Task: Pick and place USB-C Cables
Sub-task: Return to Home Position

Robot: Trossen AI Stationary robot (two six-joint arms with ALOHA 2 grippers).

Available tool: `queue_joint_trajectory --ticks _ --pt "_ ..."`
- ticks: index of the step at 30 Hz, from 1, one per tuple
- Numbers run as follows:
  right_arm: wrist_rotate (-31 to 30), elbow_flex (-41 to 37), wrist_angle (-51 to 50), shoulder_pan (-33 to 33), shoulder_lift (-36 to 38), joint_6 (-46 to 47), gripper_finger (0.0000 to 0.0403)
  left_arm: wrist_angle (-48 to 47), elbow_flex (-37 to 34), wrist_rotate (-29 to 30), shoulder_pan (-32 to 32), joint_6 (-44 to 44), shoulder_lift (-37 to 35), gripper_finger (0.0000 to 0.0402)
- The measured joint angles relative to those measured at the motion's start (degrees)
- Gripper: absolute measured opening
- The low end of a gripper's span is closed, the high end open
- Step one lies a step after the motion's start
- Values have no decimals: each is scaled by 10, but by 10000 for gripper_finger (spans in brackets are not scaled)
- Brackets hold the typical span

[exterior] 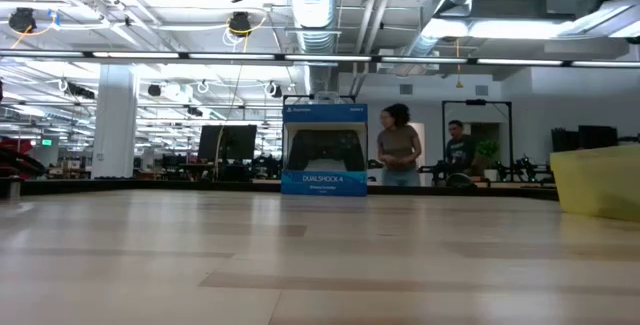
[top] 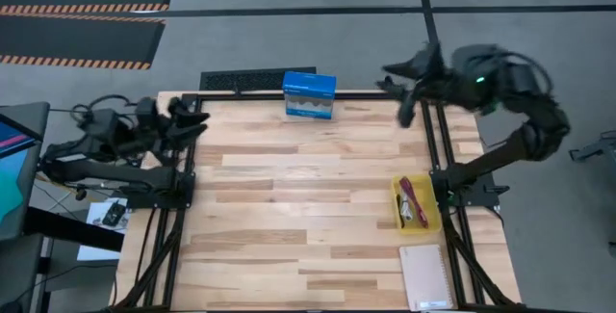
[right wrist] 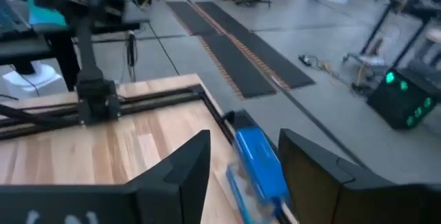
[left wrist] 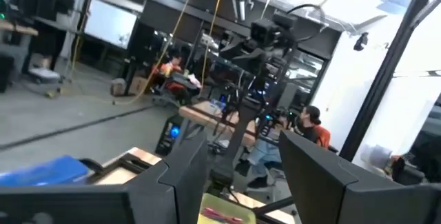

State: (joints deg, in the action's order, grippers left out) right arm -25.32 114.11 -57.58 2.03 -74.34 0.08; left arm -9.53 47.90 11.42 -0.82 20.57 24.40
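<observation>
Left wrist view: left pincer [left wrist: 242,145] fills the near field, fingers [left wrist: 182,179] spread wide, gripping nothing. Right wrist view: right pincer [right wrist: 244,136] likewise, fingers [right wrist: 186,169] apart, no load.

High view: left pincer [top: 192,118] sits over the rear left corner of the worktop [top: 289,207], with its arm folded along the left edge. Right pincer [top: 393,80] hangs over the rear edge near the right corner, its arm bent back outside the right side rail.

Cables: in the yellow bin [top: 397,212] at the right edge of the worktop, about mid-depth. From above I make out a maroon cable [top: 408,190] lying lengthwise and a pale cable [top: 421,215] just beside it. Other colours I cannot tell apart. In the left wrist view the bin [left wrist: 207,217] shows low between my fingers with a pinkish strand inside. Both pincers are well apart from the bin.

Blue box [top: 309,94] stands upright at the rear edge, near centre. The low view shows its front face [exterior: 325,150], and the right wrist view has it just past the fingers [right wrist: 258,158]. In the low view the bin [exterior: 600,180] is at the right margin, its contents hidden by its wall.

A pale pad [top: 425,276] lies flat near the front right corner, close to the bin.

Low view, room behind: two people [exterior: 399,145] stand beyond the box.
</observation>
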Motion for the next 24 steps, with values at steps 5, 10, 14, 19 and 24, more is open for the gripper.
queue_joint_trajectory --ticks 5,10,14,19,24 --pt "45 -79 -8 70 84 23 191 -96 -6 32 0 -26 -83 168" --pt "79 -235 54 121 165 29 190 -164 -53 64 0 16 -170 168" --pt "149 -397 165 163 227 23 185 -178 -131 55 0 56 -244 168" --pt "300 -572 389 211 270 16 178 -139 -199 25 0 71 -224 168" --pt "366 -678 560 243 268 42 173 -69 -269 10 0 52 -215 168"
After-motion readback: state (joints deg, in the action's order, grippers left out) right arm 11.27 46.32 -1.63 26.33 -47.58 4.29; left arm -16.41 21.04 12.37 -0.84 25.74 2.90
